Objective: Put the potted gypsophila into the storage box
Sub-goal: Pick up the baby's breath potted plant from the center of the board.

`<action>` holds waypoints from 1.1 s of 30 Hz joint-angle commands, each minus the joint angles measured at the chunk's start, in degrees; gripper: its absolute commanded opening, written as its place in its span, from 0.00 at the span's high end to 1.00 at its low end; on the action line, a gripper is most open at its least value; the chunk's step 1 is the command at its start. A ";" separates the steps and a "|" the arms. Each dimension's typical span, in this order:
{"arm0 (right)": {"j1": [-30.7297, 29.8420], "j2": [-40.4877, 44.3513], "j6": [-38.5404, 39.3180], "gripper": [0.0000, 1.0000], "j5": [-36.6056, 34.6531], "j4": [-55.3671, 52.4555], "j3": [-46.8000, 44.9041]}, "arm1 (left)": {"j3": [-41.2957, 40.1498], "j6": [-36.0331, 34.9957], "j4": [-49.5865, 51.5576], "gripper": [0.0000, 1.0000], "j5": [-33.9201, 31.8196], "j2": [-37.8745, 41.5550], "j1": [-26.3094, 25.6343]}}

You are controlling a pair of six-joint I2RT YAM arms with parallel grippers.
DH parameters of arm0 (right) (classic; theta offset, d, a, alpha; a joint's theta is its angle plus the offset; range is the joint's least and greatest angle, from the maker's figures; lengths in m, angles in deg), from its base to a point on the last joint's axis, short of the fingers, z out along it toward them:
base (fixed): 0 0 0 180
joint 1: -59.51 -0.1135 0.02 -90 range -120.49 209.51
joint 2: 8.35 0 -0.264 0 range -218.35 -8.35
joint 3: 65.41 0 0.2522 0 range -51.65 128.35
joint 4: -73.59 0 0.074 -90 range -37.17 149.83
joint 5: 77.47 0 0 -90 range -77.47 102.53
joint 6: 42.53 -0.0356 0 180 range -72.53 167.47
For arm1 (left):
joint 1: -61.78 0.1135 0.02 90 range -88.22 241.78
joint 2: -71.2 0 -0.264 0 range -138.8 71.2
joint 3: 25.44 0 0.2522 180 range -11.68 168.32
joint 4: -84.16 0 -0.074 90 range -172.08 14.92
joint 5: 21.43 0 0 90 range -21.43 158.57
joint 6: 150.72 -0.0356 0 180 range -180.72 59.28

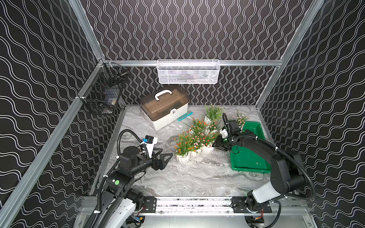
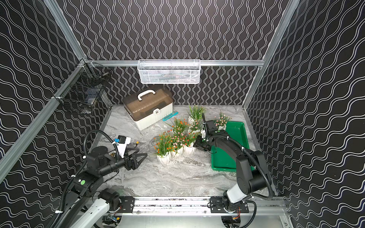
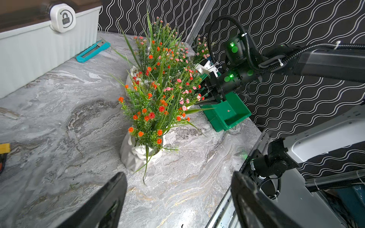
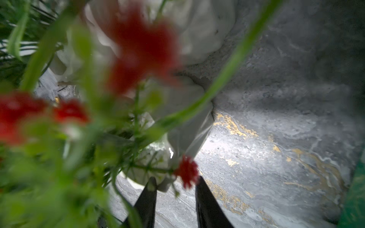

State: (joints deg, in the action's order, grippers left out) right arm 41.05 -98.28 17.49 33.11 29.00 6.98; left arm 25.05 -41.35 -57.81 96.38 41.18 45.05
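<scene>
upright potted gypsophila [image 4: 188, 134], right gripper [image 4: 174, 184] narrow astride its rim, left gripper [image 3: 177, 176] wide

Top pair overhead, wrist views facing potted gypsophila [image 3: 152, 115]

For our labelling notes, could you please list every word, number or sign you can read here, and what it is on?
No words or numbers can be read anywhere.
Sign only: an open padlock inside a curved arrow, on the round latch of the white case.
</scene>
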 commanded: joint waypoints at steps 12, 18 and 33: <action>-1.23 -2.51 -0.08 0.64 -3.15 0.68 2.50 | 0.70 -0.05 -0.55 0.21 7.52 -5.15 -1.20; -1.58 -2.96 -0.08 0.64 -3.50 0.51 2.89 | 1.34 -0.02 0.99 0.23 3.74 -5.88 -6.04; -2.76 -3.19 -0.52 0.67 -5.68 -0.28 3.45 | 1.65 -0.97 2.19 0.25 1.12 -7.31 -15.48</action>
State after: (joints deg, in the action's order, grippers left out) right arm 38.51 -101.23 17.47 28.47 28.94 9.82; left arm 26.03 -41.24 -55.71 99.73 33.20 29.88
